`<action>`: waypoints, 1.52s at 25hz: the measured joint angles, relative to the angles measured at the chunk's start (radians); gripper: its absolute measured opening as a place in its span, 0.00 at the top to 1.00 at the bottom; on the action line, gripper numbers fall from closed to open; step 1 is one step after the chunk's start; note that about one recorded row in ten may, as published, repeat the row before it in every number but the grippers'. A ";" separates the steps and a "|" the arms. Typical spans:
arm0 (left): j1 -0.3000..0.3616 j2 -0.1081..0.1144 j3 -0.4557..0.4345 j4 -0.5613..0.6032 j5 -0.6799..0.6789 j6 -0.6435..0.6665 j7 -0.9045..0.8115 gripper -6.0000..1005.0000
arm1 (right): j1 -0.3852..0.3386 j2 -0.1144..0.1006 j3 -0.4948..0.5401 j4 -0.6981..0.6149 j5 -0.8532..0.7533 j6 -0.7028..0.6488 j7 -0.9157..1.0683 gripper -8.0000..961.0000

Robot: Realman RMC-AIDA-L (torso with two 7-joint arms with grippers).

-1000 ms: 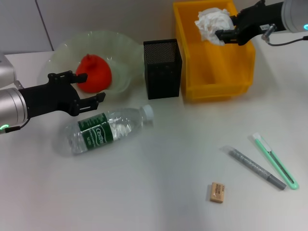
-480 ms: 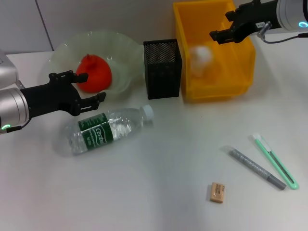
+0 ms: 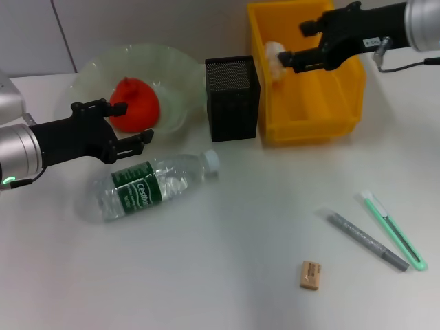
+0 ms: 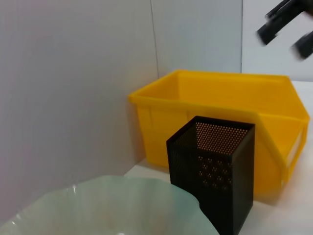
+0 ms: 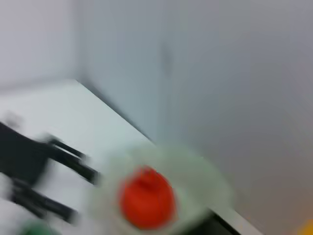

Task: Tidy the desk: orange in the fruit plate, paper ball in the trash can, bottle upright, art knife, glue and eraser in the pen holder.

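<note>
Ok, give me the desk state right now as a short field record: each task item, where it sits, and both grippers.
orange: in the fruit plate
paper ball: inside the trash can
bottle: lying on its side, in front of the plate
eraser: on the desk, near edge
art knife: on the desk, beside the grey glue pen
pen holder: upright between plate and trash can
left gripper: open, empty, at the plate's near edge
right gripper: open, empty, over the trash can
</note>
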 joint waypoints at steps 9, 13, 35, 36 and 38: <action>-0.001 -0.003 -0.012 0.003 -0.010 0.010 -0.015 0.29 | -0.127 0.020 0.100 -0.004 0.246 -0.177 -0.171 0.27; 0.002 -0.003 -0.013 0.006 -0.032 0.009 -0.028 0.29 | -0.192 0.035 0.146 0.042 0.334 -0.242 -0.264 0.27; 0.055 0.010 -0.014 0.228 0.076 0.260 -0.161 0.29 | -0.215 -0.004 0.405 0.331 0.447 -0.311 -0.428 0.26; 0.055 0.010 -0.014 0.228 0.076 0.260 -0.161 0.29 | -0.215 -0.004 0.405 0.331 0.447 -0.311 -0.428 0.26; 0.052 -0.005 0.010 0.293 0.145 0.262 -0.218 0.29 | -0.206 -0.006 0.405 0.337 0.445 -0.300 -0.428 0.26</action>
